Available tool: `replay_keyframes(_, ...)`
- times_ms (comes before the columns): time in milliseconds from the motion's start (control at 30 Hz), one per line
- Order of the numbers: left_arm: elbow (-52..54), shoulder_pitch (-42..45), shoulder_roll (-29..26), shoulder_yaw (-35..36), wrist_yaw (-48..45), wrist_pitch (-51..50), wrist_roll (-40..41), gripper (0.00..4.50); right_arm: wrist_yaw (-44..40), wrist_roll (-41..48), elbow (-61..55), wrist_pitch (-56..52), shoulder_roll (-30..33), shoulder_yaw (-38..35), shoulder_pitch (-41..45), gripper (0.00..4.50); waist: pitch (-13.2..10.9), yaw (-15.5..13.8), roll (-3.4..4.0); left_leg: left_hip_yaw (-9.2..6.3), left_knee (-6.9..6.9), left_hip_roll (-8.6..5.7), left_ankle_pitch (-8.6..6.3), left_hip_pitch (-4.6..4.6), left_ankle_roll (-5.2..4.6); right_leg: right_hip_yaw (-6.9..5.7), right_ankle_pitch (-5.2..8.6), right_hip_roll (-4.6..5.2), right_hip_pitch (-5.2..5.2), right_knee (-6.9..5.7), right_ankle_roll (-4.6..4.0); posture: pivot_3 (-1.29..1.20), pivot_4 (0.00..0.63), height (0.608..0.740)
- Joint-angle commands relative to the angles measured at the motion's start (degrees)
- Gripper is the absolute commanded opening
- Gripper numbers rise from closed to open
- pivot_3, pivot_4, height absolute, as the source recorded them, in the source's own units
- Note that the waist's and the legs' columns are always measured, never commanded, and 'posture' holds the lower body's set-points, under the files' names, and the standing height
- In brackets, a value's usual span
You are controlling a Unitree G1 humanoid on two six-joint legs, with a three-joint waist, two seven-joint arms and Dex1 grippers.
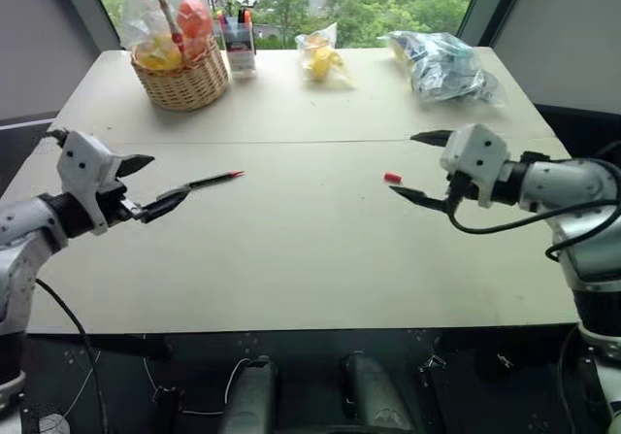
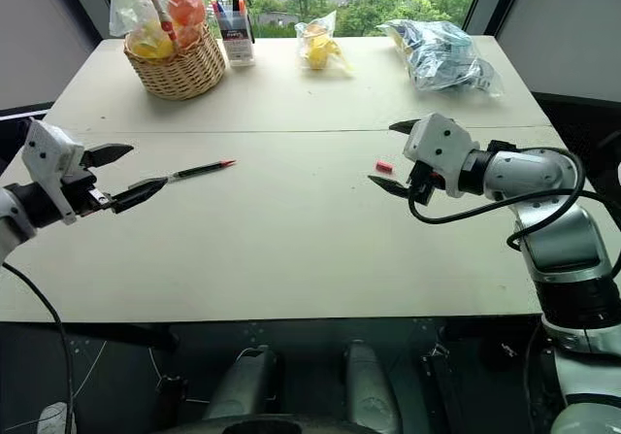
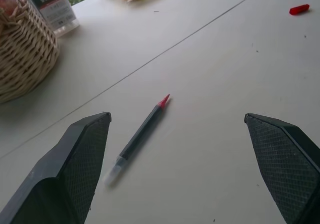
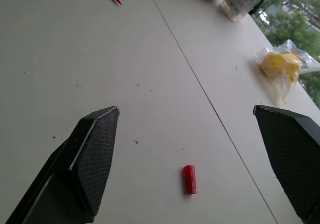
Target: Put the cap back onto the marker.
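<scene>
We see marker (image 3: 141, 136) flat on desk (image 1: 310, 259) before left end effector (image 1: 150, 183), cap (image 4: 189, 179) well apart near right end effector (image 2: 398, 156). Both spread wide, empty. Both pieces look light, rigid, slick; we'd pinch marker mid-barrel, cap across sides.
</scene>
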State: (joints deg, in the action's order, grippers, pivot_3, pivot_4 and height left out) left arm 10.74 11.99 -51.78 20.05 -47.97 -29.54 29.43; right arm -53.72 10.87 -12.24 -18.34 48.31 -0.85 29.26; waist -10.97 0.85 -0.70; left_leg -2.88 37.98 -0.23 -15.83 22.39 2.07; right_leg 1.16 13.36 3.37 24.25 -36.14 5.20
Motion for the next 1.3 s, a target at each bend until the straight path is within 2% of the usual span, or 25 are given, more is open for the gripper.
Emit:
replay_keyframes(33, -0.13, 0.31, -1.2, 1.15, -1.84, 0.42, 0.5, 4.5, -0.01, 0.49, -0.47, 0.73, -0.22, -0.55, 1.28, 4.43, 0.0, 0.0, -0.01, 0.0, 0.0, 0.0, 0.0, 0.0, 0.0, 0.0, 0.0, 0.0, 0.0, 0.0, 0.0, 0.0, 0.15, 0.74)
replay_keyframes(1033, -4.62, 2.46, -1.43, -1.55, -4.77, 3.65, -4.72, 4.5, 1.54, 0.22, -2.55, -0.38, -2.6, 0.87, 0.7, 4.43, -0.01, -0.05, 0.0, 0.04, -0.02, 0.01, 0.0, 0.01, 0.0, 0.02, -0.06, 0.02, 0.05, -0.02, 0.1, 0.0, 0.15, 0.74)
replay_keyframes(1133, -8.27, 4.48, -1.35, -3.78, -4.97, 6.01, -7.37, 4.5, 1.99, 0.15, -2.48, -0.36, -2.69, 0.93, 0.52, 4.43, 0.0, -0.09, 0.0, 0.05, -0.01, 0.0, 0.0, 0.01, 0.0, 0.02, -0.06, 0.03, 0.05, -0.02, 0.1, 0.0, 0.15, 0.74)
replay_keyframes(1300, -22.8, 12.41, 2.41, -8.63, -2.69, 13.88, -13.19, 4.5, 2.86, 0.02, -2.88, -0.32, -2.95, 1.2, -0.14, 4.43, 0.0, -0.15, 0.0, 0.05, -0.01, -0.01, 0.0, 0.01, 0.0, 0.0, -0.11, 0.0, 0.05, -0.04, 0.18, 0.0, 0.15, 0.74)
